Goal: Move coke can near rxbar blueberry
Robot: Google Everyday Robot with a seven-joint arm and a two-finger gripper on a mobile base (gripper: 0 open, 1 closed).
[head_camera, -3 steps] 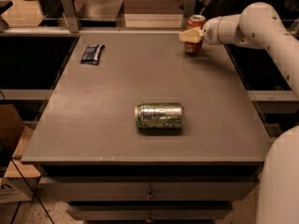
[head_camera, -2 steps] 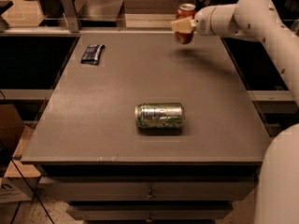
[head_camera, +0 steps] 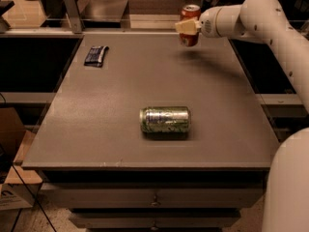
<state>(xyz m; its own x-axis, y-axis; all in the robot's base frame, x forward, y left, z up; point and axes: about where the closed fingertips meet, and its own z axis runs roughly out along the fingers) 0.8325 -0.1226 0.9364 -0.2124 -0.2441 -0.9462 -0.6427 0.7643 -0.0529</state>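
Standing at the front of the grey table (head_camera: 120, 91) and reading it as a clock face with twelve at the far edge, I see the gripper (head_camera: 187, 28) up at about one o'clock, reaching in from the right on the white arm (head_camera: 251, 13). Its cream-coloured fingers (head_camera: 184, 27) are clamped around the middle of the coke can (head_camera: 190, 12), which is upright and held clear of the tabletop, with a soft shadow on the surface just below it. The rxbar blueberry (head_camera: 95, 55) lies flat at about eleven o'clock near the far left corner, well apart from the can, with most of the table's width between them. A green-and-silver can (head_camera: 165, 119) lies on its side toward six o'clock, near the front edge. Drawer fronts (head_camera: 154, 197) show below the table's front lip.
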